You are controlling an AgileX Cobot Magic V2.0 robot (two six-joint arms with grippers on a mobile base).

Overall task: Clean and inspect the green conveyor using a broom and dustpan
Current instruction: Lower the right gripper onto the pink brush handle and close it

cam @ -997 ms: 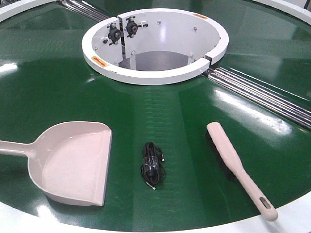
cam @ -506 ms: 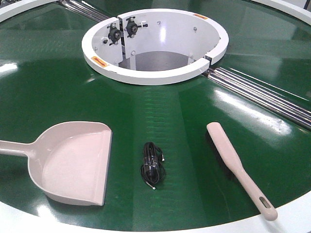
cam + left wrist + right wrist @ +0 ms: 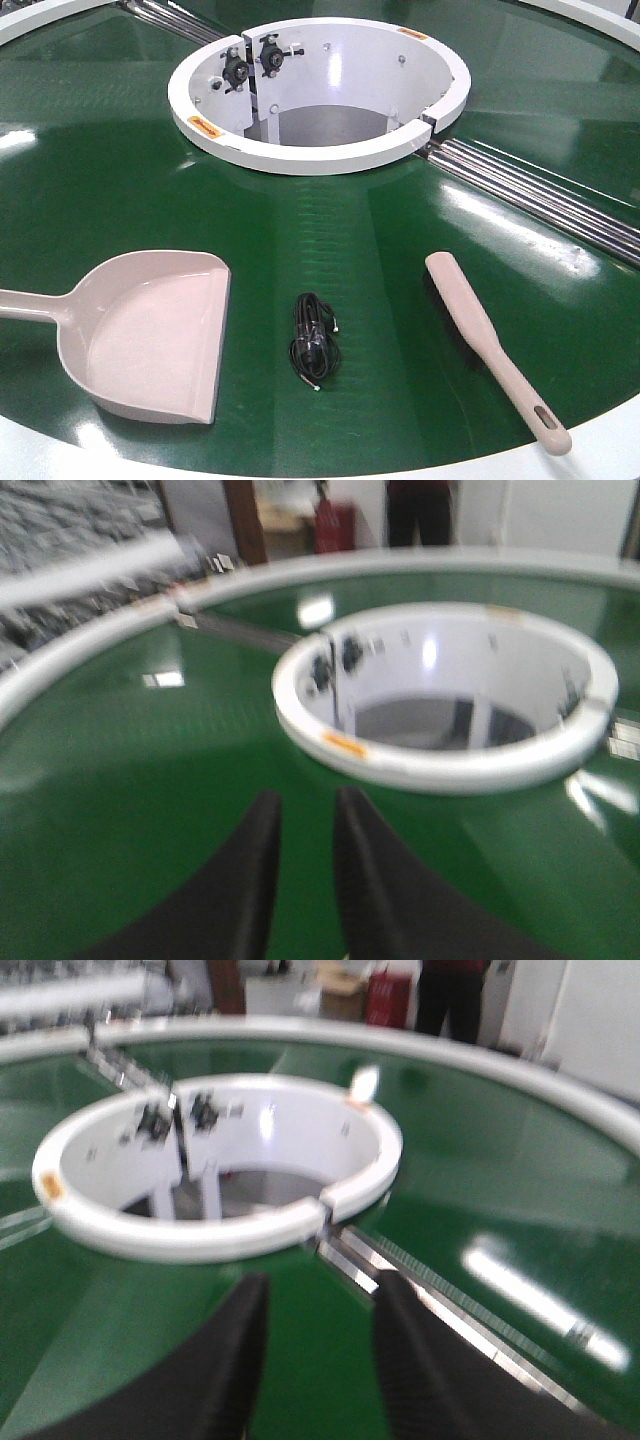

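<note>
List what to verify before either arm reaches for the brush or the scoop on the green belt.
1. Wide beige-pink plastic dustpan lies flat on the glossy green conveyor, nothing on it: ok.
2. Slim beige-pink plastic broom lies flat, handle pointing toward the near rim: ok.
3. Coiled black cable sits between them, touching neither: ok.
4. The left gripper is empty, jaws parted: ok.
5. The right gripper is empty, jaws parted: ok.
6. Gripper alignment with either tool: cannot tell; both wrist views are blurred and show neither tool.
</note>
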